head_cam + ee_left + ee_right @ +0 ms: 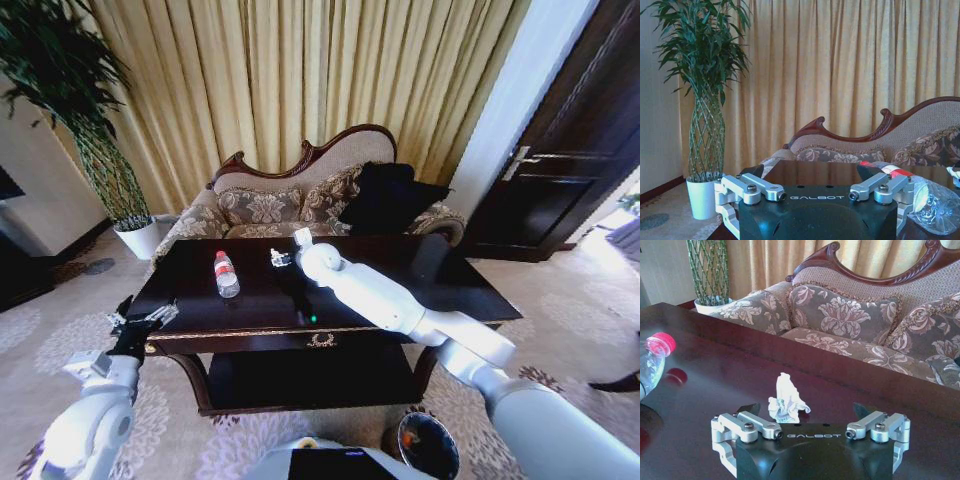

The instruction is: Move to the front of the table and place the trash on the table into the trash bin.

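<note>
Right gripper (810, 412) open, bottle (226, 274) lying cap-toward-sofa.

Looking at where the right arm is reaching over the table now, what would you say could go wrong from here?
The right gripper is open just short of the crumpled paper scrap; the scrap is light and upright, so a finger could nudge it across the glossy table instead of catching it.

The bottle lies on its side near the arm's path and might roll if bumped.

The trash bin sits low beside the robot's base, so a carried scrap could miss it.

The left gripper waits, open, at the table's left corner.
</note>
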